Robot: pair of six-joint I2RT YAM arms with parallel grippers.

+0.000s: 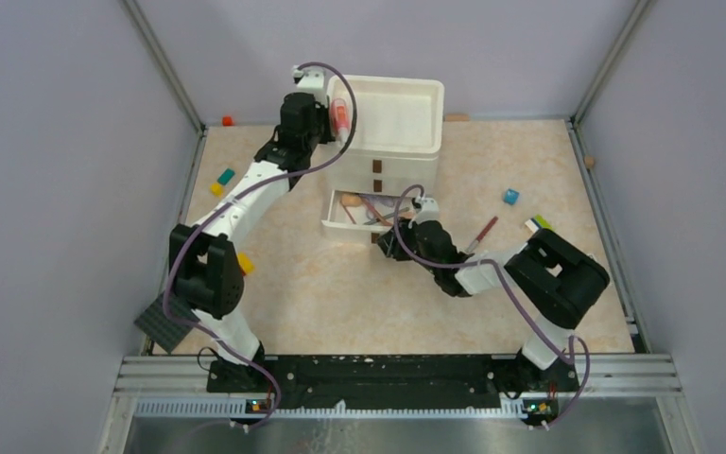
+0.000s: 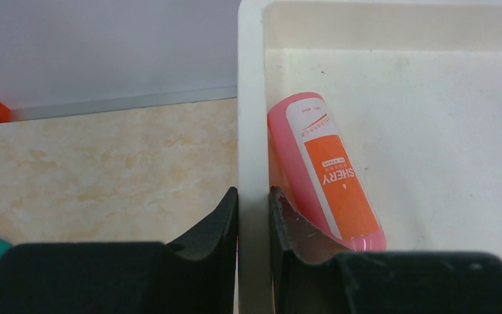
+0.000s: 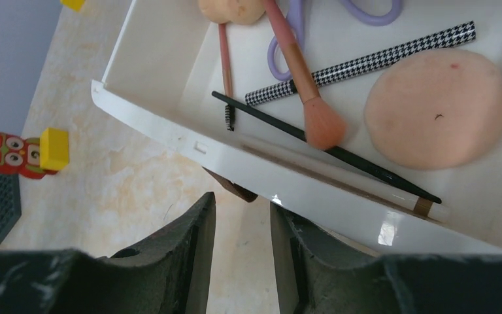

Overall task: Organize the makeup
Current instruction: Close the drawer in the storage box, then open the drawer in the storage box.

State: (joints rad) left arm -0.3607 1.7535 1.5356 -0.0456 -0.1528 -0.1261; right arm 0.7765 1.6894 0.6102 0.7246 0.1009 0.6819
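Pinching the white box (image 2: 251, 98) wall with left gripper (image 2: 253, 196); half open by drawer handle (image 3: 234, 188) with right gripper (image 3: 242, 206). Could slip off, bump drawer (image 3: 170, 131), spill brushes (image 3: 301, 78).

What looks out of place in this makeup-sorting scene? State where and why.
One reddish pencil-like tool lies loose on the table, right of the open drawer, while other tools already lie inside. Also odd: the left fingers pinch the wall of the top tray rather than the pink bottle lying inside it.
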